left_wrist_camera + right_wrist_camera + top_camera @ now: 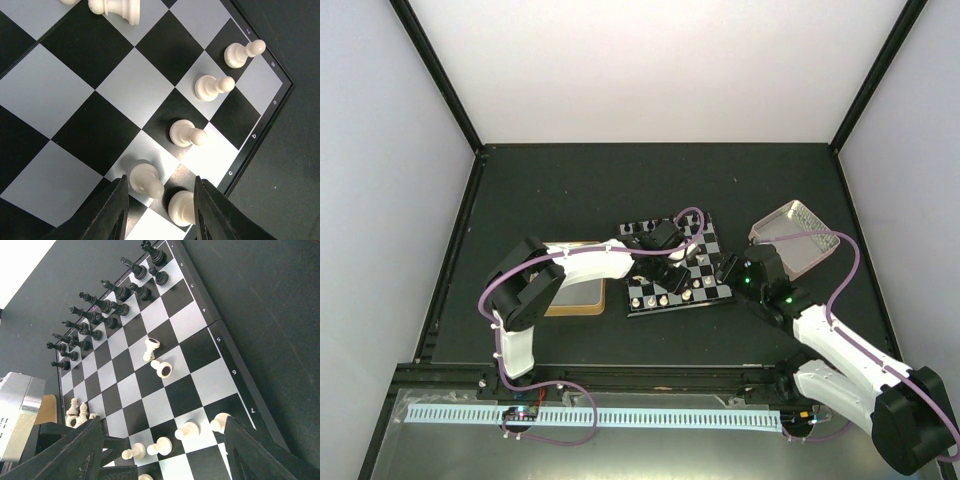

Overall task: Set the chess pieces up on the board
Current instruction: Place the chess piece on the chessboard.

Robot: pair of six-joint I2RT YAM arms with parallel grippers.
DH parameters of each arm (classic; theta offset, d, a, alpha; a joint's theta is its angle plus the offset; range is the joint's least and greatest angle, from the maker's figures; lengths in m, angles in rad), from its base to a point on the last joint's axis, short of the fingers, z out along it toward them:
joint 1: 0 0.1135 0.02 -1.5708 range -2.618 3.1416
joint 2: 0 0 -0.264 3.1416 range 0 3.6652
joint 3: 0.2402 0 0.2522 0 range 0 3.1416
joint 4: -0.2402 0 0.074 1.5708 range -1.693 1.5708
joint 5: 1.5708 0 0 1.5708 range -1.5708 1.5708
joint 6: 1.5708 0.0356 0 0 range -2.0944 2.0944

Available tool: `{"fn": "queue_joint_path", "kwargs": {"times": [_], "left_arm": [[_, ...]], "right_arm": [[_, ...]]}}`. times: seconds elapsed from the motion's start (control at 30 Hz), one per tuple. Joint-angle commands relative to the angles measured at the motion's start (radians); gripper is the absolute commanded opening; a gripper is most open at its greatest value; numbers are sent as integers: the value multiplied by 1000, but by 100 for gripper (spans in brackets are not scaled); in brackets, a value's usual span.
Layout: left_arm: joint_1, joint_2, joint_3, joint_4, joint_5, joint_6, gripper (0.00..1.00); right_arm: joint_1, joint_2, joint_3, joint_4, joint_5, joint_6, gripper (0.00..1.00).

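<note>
The board [705, 262] lies mid-table, with black pieces [102, 305] standing in two rows along its far side. My left gripper [160, 212] is open low over the middle of the board's near side. Its fingers [112, 215] straddle two upright cream pawns [146, 180]. Three more cream pawns [214, 86] stand in a line toward the corner. My right gripper [165, 460] is open and empty above the board's right edge. Two cream pieces [162, 369] lie toppled mid-board. A few cream pieces [77, 410] cluster at the left. In the top view the left gripper [665, 278] and right gripper [728, 270] are close together.
A pink-sided tray [795, 235] sits right of the board, behind my right arm. A gold-rimmed tray [575, 295] lies left of the board, under my left arm. One of the two toppled cream pieces [115, 7] lies at the top of the left wrist view.
</note>
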Motion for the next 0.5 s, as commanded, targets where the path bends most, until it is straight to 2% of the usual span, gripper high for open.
{"fn": "queue_joint_path", "kwargs": {"times": [0.0, 0.2, 0.3, 0.47], "left_arm": [[-6, -32, 7, 11, -20, 14, 38], [-3, -30, 14, 4, -52, 8, 39], [-3, -29, 11, 1, -67, 17, 33], [-2, -43, 2, 9, -75, 36, 32]], "right_arm": [[-6, -13, -6, 0, 4, 7, 68], [-7, -11, -6, -2, 3, 5, 67], [-6, -8, -6, 2, -1, 5, 68], [-7, 2, -6, 7, -7, 3, 68]]}}
